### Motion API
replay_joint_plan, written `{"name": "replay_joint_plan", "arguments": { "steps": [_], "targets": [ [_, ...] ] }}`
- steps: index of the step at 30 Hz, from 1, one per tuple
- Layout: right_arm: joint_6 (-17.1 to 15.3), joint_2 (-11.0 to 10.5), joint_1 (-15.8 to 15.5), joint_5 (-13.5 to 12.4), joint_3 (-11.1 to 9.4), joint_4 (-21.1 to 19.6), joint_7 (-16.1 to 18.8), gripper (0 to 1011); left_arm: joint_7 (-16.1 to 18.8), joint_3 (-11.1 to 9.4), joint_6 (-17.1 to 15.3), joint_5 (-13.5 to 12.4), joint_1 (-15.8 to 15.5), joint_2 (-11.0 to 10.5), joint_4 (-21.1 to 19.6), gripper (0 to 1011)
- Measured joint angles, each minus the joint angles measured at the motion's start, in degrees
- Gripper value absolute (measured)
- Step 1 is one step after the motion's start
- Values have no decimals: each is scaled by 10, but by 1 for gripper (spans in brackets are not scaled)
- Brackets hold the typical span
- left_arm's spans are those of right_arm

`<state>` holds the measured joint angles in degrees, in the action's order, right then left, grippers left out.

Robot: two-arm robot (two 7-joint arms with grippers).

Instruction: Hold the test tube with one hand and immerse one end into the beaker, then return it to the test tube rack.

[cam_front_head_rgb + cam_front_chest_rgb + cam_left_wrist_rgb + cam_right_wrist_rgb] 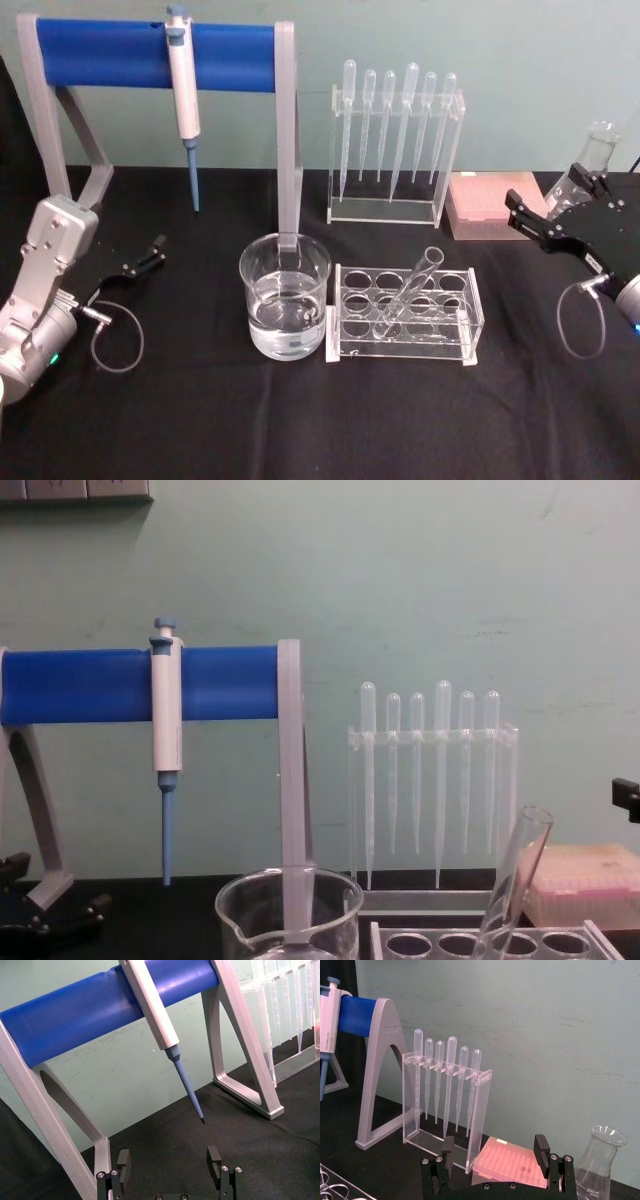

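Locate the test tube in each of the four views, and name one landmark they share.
Head view: test tube leaning in the clear rack, right of the beaker.
Chest view: bottom right, tilted.
Left wrist view: not in it.
Right wrist view: not in it.
Shared landmark: blue bar.

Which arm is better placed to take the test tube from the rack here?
Probably the right. The test tube leans in the rack with its rim tilted toward the open right gripper. The left gripper, also open, has the beaker standing between it and the tube.
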<state>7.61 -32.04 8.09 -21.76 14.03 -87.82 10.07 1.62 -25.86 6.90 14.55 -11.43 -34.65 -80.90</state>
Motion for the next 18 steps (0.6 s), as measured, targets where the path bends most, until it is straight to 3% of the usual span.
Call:
{"name": "replay_joint_plan", "arguments": {
  "steps": [7,18],
  "targets": [
    [14,9,-8,13,-4,5,3,1002,0,0,0,0,0,0,0,1000],
    [14,8,-7,11,-4,4,3,1002,0,0,0,0,0,0,0,1000]
  ]
}}
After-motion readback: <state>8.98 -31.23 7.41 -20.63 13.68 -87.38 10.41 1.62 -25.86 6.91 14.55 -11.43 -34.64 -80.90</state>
